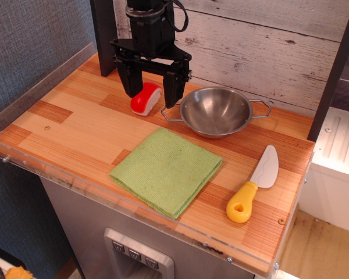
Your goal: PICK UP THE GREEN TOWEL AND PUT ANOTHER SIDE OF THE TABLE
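While the end effector (152,87) hangs at the upper middle of the frame with its fingers spread wide and holding nothing, the green towel (166,170) lies flat in the lower centre of the surface (75,116). Roughly square, it sits turned like a diamond, one corner toward the near clear edge. Behind it stand a steel bowl (216,111) and a red-and-white object (146,98); a yellow-handled knife (254,184) lies at right. Whitewashed planks back the surface.
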Robot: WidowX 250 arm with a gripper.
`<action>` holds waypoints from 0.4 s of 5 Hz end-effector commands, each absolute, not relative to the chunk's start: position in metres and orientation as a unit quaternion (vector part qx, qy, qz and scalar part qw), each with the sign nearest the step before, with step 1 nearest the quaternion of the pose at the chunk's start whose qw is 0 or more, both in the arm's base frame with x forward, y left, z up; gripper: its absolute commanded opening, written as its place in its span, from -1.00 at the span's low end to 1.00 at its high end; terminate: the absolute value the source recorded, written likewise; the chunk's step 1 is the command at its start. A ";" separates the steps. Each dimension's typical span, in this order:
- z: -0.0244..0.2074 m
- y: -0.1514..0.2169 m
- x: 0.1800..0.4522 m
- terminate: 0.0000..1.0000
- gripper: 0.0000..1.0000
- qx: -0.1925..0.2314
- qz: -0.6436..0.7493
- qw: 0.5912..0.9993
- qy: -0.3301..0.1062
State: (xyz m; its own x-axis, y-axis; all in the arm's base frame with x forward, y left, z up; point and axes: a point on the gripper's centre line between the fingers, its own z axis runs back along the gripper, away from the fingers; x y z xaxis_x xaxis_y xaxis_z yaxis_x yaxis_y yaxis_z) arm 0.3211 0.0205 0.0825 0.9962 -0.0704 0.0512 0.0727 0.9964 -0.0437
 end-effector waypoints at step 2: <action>0.066 0.005 0.315 -1.00 1.00 -0.017 -0.054 0.998 -0.006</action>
